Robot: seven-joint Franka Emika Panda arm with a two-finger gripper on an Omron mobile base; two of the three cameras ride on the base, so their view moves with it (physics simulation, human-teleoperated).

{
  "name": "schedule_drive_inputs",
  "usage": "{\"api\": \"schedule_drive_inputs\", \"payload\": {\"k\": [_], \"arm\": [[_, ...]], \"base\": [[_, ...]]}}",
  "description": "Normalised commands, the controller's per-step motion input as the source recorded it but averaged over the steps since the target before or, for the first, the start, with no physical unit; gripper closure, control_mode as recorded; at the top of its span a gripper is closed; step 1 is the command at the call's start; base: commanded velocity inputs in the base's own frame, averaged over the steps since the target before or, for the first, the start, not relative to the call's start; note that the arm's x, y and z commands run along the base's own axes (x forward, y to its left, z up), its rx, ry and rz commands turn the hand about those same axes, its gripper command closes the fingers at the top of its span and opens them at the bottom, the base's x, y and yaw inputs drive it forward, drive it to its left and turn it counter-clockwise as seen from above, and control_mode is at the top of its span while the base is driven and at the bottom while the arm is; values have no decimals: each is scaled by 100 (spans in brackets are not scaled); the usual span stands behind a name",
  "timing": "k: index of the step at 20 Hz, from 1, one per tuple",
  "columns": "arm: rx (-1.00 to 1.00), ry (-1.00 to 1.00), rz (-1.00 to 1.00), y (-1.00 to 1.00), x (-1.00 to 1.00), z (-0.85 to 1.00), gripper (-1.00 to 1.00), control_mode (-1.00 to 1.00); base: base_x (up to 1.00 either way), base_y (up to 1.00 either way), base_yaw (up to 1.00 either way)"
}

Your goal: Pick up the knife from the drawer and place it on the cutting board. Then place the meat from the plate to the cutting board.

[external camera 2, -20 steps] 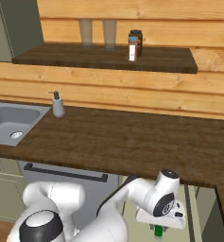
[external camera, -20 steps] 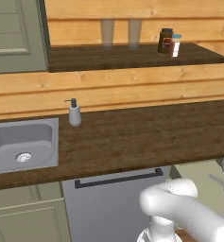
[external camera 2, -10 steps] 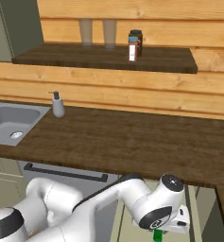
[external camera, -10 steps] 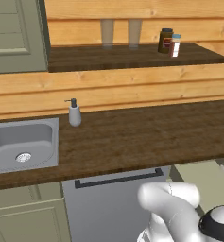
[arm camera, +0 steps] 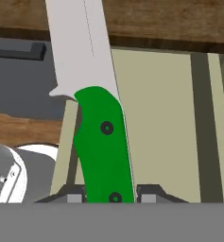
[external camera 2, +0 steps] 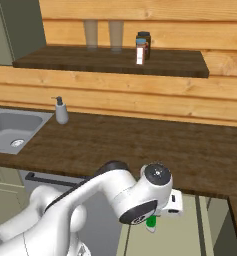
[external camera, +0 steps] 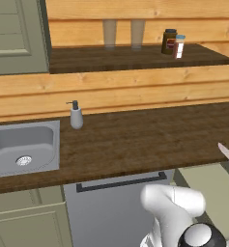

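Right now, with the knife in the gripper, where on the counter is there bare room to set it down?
The counter is bare from the soap dispenser rightward to a grey object at the right edge of the view. The left end is taken by the sink. The gripper holds the knife.

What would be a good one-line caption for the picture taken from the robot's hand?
The claw is shut on the green handle of a knife, its grey blade pointing up over the open drawer.

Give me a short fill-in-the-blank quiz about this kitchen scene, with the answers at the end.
1. The tool is shut on the knife, whose handle is coloured ____.
2. The soap dispenser stands beside the ____ on the counter.
3. Two jars stand on the wooden ____.

Answers: green; sink; shelf
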Motion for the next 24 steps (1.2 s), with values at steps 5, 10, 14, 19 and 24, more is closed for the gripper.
{"api": "schedule_drive_inputs", "payload": {"k": [5, 10, 14, 19, 24], "arm": [[0, 6, 0, 51, 94, 66, 100, -100], [0, 13, -4, 60, 100, 20, 100, -100], [0, 16, -6, 49, 100, 0, 100, -100], [0, 15, -4, 34, 83, 0, 100, -100], [0, 3, 0, 7, 26, -4, 100, -100]], "base": [[0, 0, 0], [0, 0, 0], [0, 0, 0], [0, 0, 0], [0, 0, 0]]}}
